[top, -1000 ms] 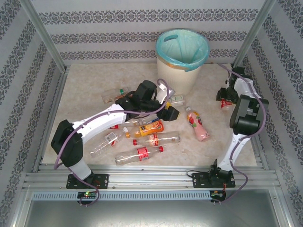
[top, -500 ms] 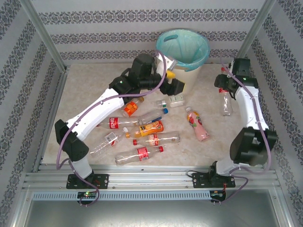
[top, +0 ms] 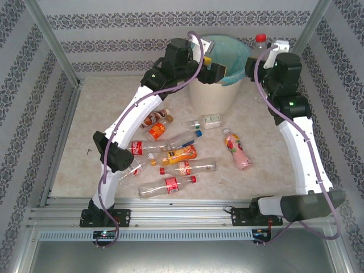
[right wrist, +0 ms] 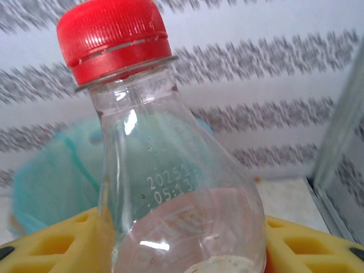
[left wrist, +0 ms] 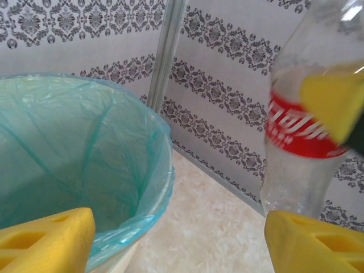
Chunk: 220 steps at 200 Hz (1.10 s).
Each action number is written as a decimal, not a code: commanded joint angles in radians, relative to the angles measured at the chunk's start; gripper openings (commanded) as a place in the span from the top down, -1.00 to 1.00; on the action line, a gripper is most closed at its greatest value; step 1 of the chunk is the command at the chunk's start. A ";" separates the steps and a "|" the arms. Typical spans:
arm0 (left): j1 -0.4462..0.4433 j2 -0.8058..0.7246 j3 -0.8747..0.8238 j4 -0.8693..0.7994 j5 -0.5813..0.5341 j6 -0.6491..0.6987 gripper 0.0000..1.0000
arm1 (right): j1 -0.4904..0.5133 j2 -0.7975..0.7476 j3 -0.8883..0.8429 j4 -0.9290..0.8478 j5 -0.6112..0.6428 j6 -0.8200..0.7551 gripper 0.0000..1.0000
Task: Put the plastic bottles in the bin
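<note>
The bin [top: 215,94], cream with a teal liner, stands at the back of the table; its liner [left wrist: 85,159] fills the left of the left wrist view. My left gripper [top: 219,67] hangs at the bin's left rim, open, with nothing between its yellow fingers [left wrist: 51,239]. My right gripper [top: 256,60] is at the bin's right rim, shut on a clear bottle [right wrist: 165,170] with a red cap [top: 260,38] and a red label [left wrist: 296,131], held upright. Several more bottles lie on the table, among them an orange one [top: 182,152] and a pink one [top: 236,148].
The loose bottles lie in a cluster in front of the bin, from a red-labelled one [top: 139,148] at the left to a small clear one [top: 213,119] near the bin's foot. Metal frame posts [top: 304,40] and patterned walls enclose the table.
Both arms have risen from the table toward the bin. The right gripper carried its bottle from the table's right side up to the rim. The left gripper moved to the left rim and is empty.
</note>
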 commanded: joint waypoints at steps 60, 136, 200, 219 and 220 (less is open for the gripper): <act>0.039 -0.012 0.042 -0.007 -0.027 -0.015 -0.57 | 0.085 0.387 0.410 0.263 -0.056 -0.089 0.10; 0.039 -0.039 0.025 -0.066 -0.033 0.009 -0.57 | 0.047 0.684 0.501 0.351 -0.171 0.031 0.02; 0.039 -0.042 0.018 -0.073 -0.021 -0.006 -0.58 | 0.023 0.703 0.498 0.251 -0.064 0.017 -0.30; 0.039 -0.045 0.015 -0.074 -0.027 -0.003 -0.59 | 0.022 0.684 0.474 0.257 -0.055 0.012 -0.37; 0.039 -0.045 0.015 -0.075 -0.027 -0.003 -0.59 | 0.022 0.683 0.474 0.257 -0.055 0.011 -0.37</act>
